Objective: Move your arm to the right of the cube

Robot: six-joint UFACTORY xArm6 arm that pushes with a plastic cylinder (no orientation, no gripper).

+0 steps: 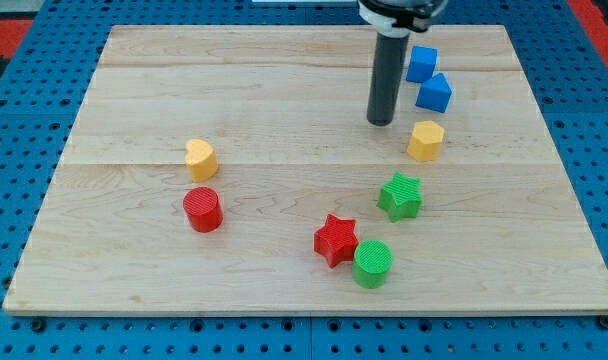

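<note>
**Rod halts left of blue cube, with a detour to make**

The blue plastic cube (421, 63) sits near the top edge of the pale wooden board (134, 230), toward its top-right corner, square-faced and slightly turned, its upper face a lighter blue than its sides. Just below it, close enough that contact cannot be ruled out, lies a second blue block (435, 93), more wedge-like in outline. My tip (381, 122) rests on the board to the left of this pair, below the cube's level and apart from both. The arm carries no gripper, only the dark rod, so there is nothing to open or close.

To do the step cleanly, the tip likely needs to go around rather than straight across: a direct sweep rightward would probably shove the lower blue block or the yellow hexagonal block (425, 140) just below and to the right. Passing above the cube along the top edge looks the safer way to the bare strip by the right edge.

Further out, a green star (400, 195), red star (335, 240), green cylinder (372, 264), red cylinder (202, 210) and yellow heart-like block (199, 159) lie toward the bottom edge and the left.
</note>
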